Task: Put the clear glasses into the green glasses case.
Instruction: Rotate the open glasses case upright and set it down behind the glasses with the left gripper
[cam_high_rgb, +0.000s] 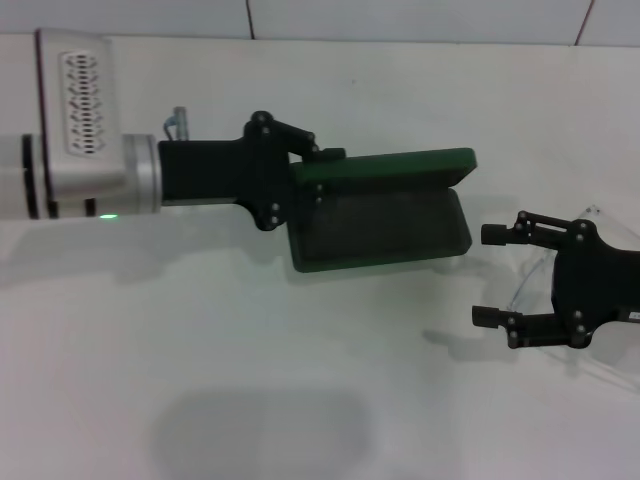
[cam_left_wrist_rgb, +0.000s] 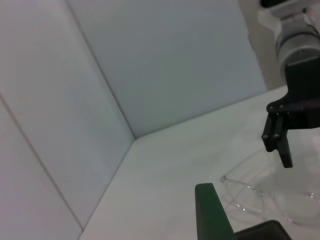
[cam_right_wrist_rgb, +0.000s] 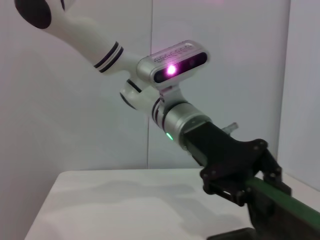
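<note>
The left pincer (cam_high_rgb: 305, 175) is reaching in from the left side of the head view and is clenched on the near end of the green glasses case (cam_high_rgb: 385, 210). Its fingers are gripping the raised lid at the hinge-side corner. The case is being held open above the white desk (cam_high_rgb: 200, 330), lid standing up behind the tray, dark lining facing upward. From the right wrist view the same pincer (cam_right_wrist_rgb: 235, 185) is seen clamped on the green lid edge (cam_right_wrist_rgb: 285, 200), with the arm's wrist light glowing behind it.

The right pincer (cam_high_rgb: 490, 275) is hovering at the right side of the desk, just beside the open end of the case but apart from it. Its two fingers are spread wide, released, holding nothing. The fingertips are pointing toward the case.

The clear glasses (cam_high_rgb: 535, 275) are lying on the desk under and around the right pincer, outside the case. Only faint transparent outlines are showing in the head view. In the left wrist view the glasses (cam_left_wrist_rgb: 250, 192) are resting flat on the desk just past the green lid (cam_left_wrist_rgb: 212, 212), with the right pincer (cam_left_wrist_rgb: 280, 145) hanging directly above them; it is not touching them

A pale wall (cam_high_rgb: 400, 15) is running along the far edge of the desk
</note>
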